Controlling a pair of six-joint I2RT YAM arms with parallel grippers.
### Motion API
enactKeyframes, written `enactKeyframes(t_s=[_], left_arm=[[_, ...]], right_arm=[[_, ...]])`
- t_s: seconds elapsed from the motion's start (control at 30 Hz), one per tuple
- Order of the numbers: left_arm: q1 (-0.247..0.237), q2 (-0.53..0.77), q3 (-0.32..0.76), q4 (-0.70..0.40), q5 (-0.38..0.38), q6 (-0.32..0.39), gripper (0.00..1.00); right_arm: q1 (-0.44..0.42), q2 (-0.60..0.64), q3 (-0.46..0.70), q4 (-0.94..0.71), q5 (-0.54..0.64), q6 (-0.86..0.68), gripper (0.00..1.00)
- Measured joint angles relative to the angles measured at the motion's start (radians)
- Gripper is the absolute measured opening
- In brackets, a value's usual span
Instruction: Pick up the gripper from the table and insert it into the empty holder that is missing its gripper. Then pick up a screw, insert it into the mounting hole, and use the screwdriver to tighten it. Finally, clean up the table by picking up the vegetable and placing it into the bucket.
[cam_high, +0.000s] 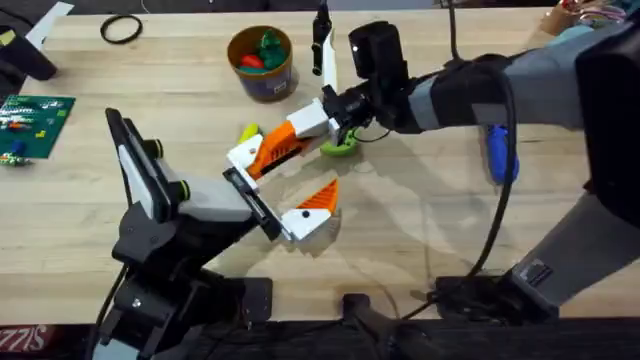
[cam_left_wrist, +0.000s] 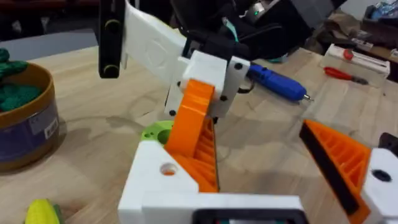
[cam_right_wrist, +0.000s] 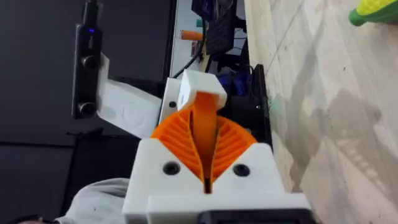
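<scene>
The right gripper (cam_high: 335, 115) is clenched on the gripper (cam_high: 272, 150), a loose orange finger on a white base. That base sits against one end of the holder (cam_high: 250, 200), opposite its fitted finger. The left gripper is open. Beyond lie the screwdriver (cam_high: 500, 152) and the bucket (cam_high: 262, 65).
</scene>
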Motion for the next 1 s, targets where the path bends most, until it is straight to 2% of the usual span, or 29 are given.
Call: enactKeyframes(t_s=[0.23, 1.0], left_arm=[[0.005, -0.001, 0.0, 0.0, -0.002, 0.015, 0.983], [0.006, -0.001, 0.0, 0.0, -0.021, 0.018, 0.983]], right_arm=[[0.003, 0.006, 0.0, 0.081, 0.01, 0.001, 0.019], [0.01, 0.007, 0.0, 0.104, 0.053, 0.007, 0.019]])
